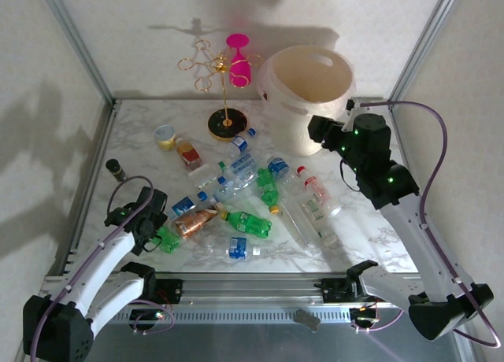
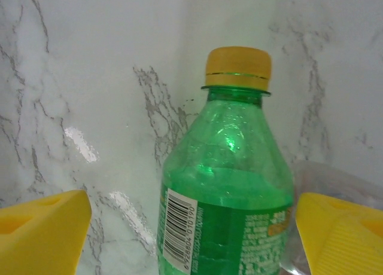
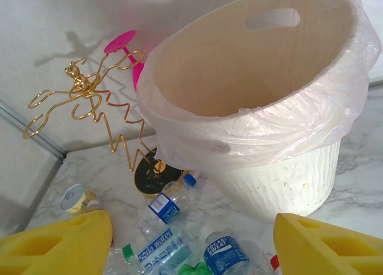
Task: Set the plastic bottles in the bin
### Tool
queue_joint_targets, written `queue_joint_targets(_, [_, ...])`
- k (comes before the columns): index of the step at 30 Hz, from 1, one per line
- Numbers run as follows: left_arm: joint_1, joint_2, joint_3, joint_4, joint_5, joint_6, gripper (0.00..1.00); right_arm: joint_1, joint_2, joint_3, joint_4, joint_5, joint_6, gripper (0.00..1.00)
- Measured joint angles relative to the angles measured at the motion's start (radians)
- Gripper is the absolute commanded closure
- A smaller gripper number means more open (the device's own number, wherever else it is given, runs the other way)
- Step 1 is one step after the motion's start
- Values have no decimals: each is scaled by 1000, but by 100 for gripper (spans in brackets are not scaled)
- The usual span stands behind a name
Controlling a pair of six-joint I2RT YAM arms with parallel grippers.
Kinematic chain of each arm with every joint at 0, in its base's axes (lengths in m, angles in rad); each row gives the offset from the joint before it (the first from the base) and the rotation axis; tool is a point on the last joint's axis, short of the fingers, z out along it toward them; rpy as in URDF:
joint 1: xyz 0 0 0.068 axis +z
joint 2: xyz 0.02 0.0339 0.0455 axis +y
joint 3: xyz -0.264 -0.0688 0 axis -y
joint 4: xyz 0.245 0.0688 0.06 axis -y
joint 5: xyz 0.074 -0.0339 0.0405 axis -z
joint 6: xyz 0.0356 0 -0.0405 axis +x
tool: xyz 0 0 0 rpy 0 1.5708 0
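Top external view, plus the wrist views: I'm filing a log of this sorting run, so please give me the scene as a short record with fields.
table: marble-patterned top
plastic bottles: about a dozen, lying scattered mid-table
bin: upright at far right, lined with a thin bag
left end effector: open, straddling a yellow-capped green bottle
right end effector: open, holding nothing, facing the bin
other items: gold wire stand, pink glass, small tub, dark vial
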Motion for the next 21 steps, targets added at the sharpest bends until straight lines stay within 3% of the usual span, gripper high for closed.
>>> queue_joint_targets(5, [0, 21, -27, 67, 10, -19, 16, 0, -25, -1, -5, 0, 0, 28])
queue_joint_targets(14, [2, 80, -62, 205, 44, -19, 31, 0, -34, -1, -5, -8, -3, 28])
queue_joint_targets(21, [5, 53, -65, 212, 43, -16, 37, 0, -34, -1, -6, -12, -3, 27])
